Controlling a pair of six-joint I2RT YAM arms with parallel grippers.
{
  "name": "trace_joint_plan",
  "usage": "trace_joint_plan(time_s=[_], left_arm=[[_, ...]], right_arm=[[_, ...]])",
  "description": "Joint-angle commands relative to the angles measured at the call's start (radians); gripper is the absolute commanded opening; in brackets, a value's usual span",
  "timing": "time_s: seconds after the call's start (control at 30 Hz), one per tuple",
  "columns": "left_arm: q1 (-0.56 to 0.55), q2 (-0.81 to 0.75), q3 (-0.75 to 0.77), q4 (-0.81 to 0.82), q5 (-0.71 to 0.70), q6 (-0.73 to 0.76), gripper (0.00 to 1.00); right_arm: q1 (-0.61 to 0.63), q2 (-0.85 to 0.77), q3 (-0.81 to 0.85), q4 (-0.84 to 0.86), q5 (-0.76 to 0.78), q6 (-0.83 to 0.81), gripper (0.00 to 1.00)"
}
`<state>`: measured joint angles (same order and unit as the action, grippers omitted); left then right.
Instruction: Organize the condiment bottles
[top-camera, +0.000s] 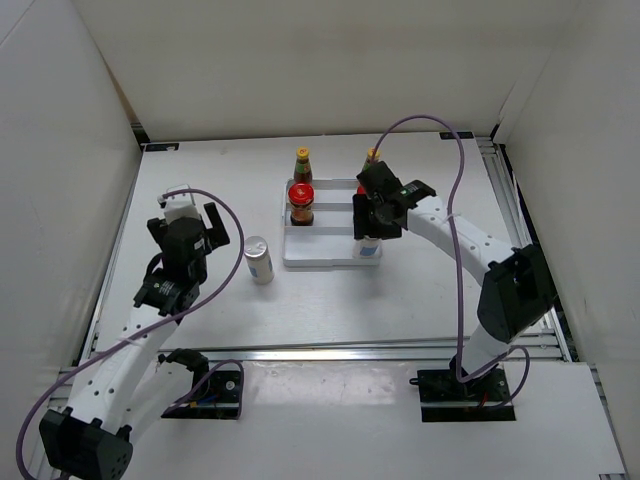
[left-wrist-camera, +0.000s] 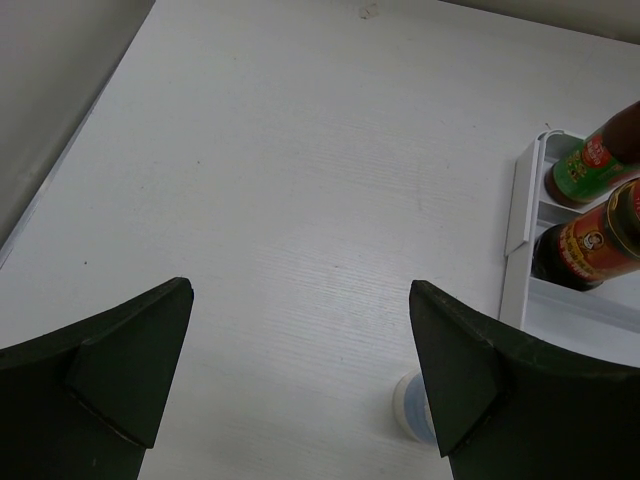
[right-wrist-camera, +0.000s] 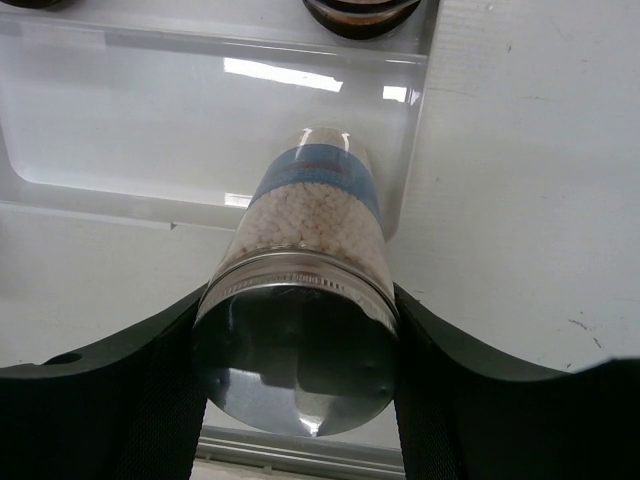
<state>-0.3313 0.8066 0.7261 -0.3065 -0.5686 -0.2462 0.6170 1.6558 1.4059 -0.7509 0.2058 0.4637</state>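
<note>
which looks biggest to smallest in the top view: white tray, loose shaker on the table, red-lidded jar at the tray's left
1. white tray, clearly the largest.
2. loose shaker, standing on the table left of the tray.
3. red-lidded jar.
The shaker and jar look close in size; the shaker appears a bit longer, but the jar is seen partly from above, so that order is unsure.

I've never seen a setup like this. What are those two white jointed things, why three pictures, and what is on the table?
They are two robot arms bolted to a table, each ending in a two-finger gripper. One picture looks down from above; the other two come from cameras on each wrist.

A white stepped tray holds a yellow-capped sauce bottle and a red-lidded jar. A second yellow cap peeks out behind the right arm.

The right gripper is shut on a silver-topped shaker of white grains at the tray's near right corner. The left gripper hangs open, holding nothing. Another shaker stands on the table beside the tray.
</note>
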Motion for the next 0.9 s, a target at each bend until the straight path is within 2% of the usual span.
trace_joint_plan(time_s=[0.0, 0.1, 0.2, 0.23, 0.27, 0.3, 0.4, 0.47, 0.5, 0.7, 0.87], left_arm=[[-0.005, -0.023, -0.004, 0.003, 0.012, -0.010, 1.00], [-0.005, -0.023, -0.004, 0.003, 0.012, -0.010, 1.00], [-0.005, -0.032, -0.004, 0.003, 0.012, -0.010, 1.00], [-0.005, -0.032, -0.004, 0.003, 0.012, -0.010, 1.00], [-0.005, -0.041, -0.004, 0.003, 0.012, -0.010, 1.00], [-0.014, -0.041, -0.004, 0.003, 0.012, -0.010, 1.00], [-0.024, -0.041, -0.004, 0.003, 0.032, -0.010, 1.00], [-0.034, -0.018, -0.004, 0.003, 0.032, -0.001, 1.00], [-0.034, -0.018, -0.004, 0.003, 0.032, 0.008, 1.00], [-0.034, -0.009, 0.006, 0.003, 0.041, 0.018, 1.00], [-0.034, -0.020, 0.006, 0.003, 0.052, 0.018, 1.00]], right_arm=[[0.000, 0.002, 0.018, 0.047, 0.015, 0.003, 0.27], [0.000, 0.022, 0.053, 0.010, 0.049, 0.012, 0.31], [0.000, 0.048, 0.067, -0.011, 0.072, 0.012, 0.27], [0.000, 0.065, 0.089, -0.011, 0.072, 0.012, 0.33], [0.000, 0.084, 0.100, -0.025, 0.072, 0.012, 0.43], [0.000, 0.093, 0.111, -0.034, 0.072, 0.012, 0.63], [0.009, 0.084, 0.111, -0.036, 0.081, 0.012, 0.88], [0.021, 0.056, 0.088, -0.007, 0.104, 0.012, 0.97], [0.021, 0.047, 0.078, -0.007, 0.121, 0.012, 1.00], [0.030, 0.007, 0.102, 0.016, 0.144, -0.026, 1.00], [0.043, -0.097, 0.114, 0.025, 0.184, -0.036, 1.00]])
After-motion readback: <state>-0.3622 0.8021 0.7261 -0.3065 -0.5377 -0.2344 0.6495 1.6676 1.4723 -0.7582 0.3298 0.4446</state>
